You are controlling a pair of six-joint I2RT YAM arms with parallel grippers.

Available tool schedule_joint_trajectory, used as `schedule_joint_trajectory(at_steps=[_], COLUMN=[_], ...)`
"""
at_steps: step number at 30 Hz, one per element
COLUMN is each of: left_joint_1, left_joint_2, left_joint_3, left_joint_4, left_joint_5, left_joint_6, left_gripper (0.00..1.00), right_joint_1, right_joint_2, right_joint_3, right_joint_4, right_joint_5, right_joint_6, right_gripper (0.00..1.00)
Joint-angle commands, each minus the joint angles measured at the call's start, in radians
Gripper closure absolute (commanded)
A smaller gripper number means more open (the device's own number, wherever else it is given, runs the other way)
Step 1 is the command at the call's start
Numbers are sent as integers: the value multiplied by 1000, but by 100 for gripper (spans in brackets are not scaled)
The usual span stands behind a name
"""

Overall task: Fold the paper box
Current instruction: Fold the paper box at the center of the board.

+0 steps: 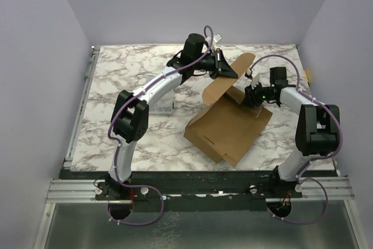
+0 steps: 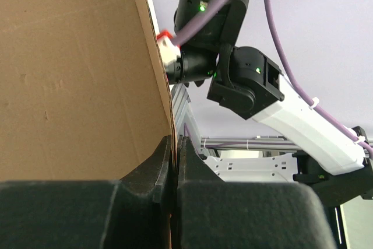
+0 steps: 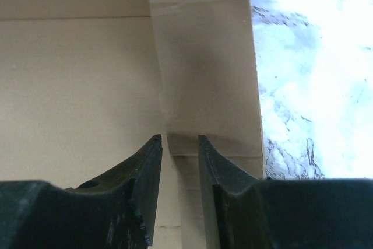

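The marbled counter [image 1: 116, 86] carries the box [image 1: 227, 126], which lies right of centre between the two arms. Its main body lies flat there. At the far end a rounded flap [image 1: 228, 83] is lifted up off the counter.

The left arm [image 1: 151, 91] reaches across to that flap, and the right arm [image 1: 309, 121] bends in from the right side. In the overhead view each arm covers the spot where it meets the cardboard, so contact is hard to read from there.

The left pincer [image 2: 175, 155] is clenched on the box. In its wrist view a cardboard edge runs straight down into the seam between the two fingers, and the brown panel fills the left half of the frame, cut off at top and left.

The right pincer [image 3: 178, 144] stands loose, its fingers parted with a gap between them. A narrow tab [image 3: 204, 68] of the box rises just beyond the tips, wider than the gap, with its lower crease showing through. I cannot tell whether the tips touch the tab. A larger panel behind it is cropped by the frame edge, and the counter beside it is washed out by glare.
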Motion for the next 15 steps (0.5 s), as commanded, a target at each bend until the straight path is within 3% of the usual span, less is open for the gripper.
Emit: schedule_joint_trajectory(at_steps=[1, 9, 15], left_joint_1=[-8, -8, -11], left_joint_2=[26, 29, 32], left_joint_3=[12, 14, 16], left_joint_4=[8, 8, 8], left_joint_5=[-20, -20, -20], left_joint_6=[22, 23, 22], left_gripper=[100, 100, 100], right_joint_1=[-16, -18, -16], right_joint_2=[73, 98, 73], right_joint_3=[27, 44, 27], right_joint_4=[-10, 40, 74], right_joint_5=[1, 98, 151], right_joint_6=[114, 192, 159], right_gripper=[69, 99, 99])
